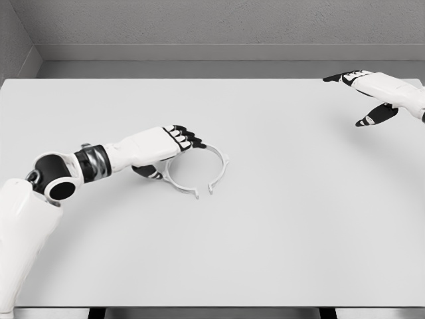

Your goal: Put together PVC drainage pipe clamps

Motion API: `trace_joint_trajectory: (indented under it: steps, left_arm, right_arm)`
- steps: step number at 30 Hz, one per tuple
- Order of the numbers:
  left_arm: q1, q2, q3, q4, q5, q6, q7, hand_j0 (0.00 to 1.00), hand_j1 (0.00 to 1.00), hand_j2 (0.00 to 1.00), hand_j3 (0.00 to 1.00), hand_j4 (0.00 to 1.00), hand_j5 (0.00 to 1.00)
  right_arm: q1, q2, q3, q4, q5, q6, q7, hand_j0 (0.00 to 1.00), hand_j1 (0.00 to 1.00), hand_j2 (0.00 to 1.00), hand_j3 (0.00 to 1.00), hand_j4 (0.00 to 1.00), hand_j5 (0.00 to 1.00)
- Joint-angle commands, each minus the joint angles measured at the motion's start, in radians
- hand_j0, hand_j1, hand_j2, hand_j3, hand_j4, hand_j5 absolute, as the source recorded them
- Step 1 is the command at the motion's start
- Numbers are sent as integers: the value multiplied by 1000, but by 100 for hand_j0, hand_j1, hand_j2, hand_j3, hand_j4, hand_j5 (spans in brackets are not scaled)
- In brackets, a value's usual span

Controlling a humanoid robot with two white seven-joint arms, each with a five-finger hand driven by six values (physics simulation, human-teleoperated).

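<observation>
Clamp work here happens on a wide white table (279,252), the largest thing in view, with grey walls behind it. Next in size is the left arm (73,174), reaching in from the lower left and across toward the middle of the table. The right hand (373,98) hangs over the far right edge, well apart from the work, its fingers spread and holding nothing.

The left hand (166,149) sits over the left rim of the clamp (199,174), fingers (186,137) curled down over the ring's upper-left arc and the thumb below it. It looks closed on the rim, though whether the grip is firm cannot be told.

The clamp is a thin white ring lying flat on the table, just left of centre. It is nearly round, so it has no strong long axis; its split, marked by two small tabs, faces the near edge, slightly right. A small lug shows on its right side.

To do this step well, I judge the hand should pinch the rim squarely opposite the lug, lift without twisting, and keep the split facing out so a pipe or mating part could enter.
</observation>
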Motion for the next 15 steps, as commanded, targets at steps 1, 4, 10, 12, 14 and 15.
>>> trace_joint_trajectory:
  steps: [1,4,10,12,14,15]
  left_arm:
    - [0,-8,0,-1,-5,3,0,100,100,100,100,100,100]
    - [0,-15,0,-1,-5,3,0,100,100,100,100,100,100]
    - [-5,-21,0,-1,-8,3,0,100,100,100,100,100,100]
    - [-6,-27,0,-1,-8,3,0,100,100,100,100,100,100]
    - [-9,-28,-1,-1,-8,3,0,100,100,100,100,100,100]
    - [-9,-28,0,-1,-8,3,0,100,100,100,100,100,100]
  right_arm:
    - [0,0,-1,0,-7,3,0,100,100,100,100,100,100]
    - [0,0,-1,0,-6,3,0,100,100,100,100,100,100]
    - [0,0,-1,0,-6,3,0,100,100,100,100,100,100]
    - [0,0,-1,0,-6,3,0,100,100,100,100,100,100]
    - [0,0,-1,0,-6,3,0,100,100,100,100,100,100]
    - [0,0,-1,0,-6,3,0,100,100,100,100,100,100]
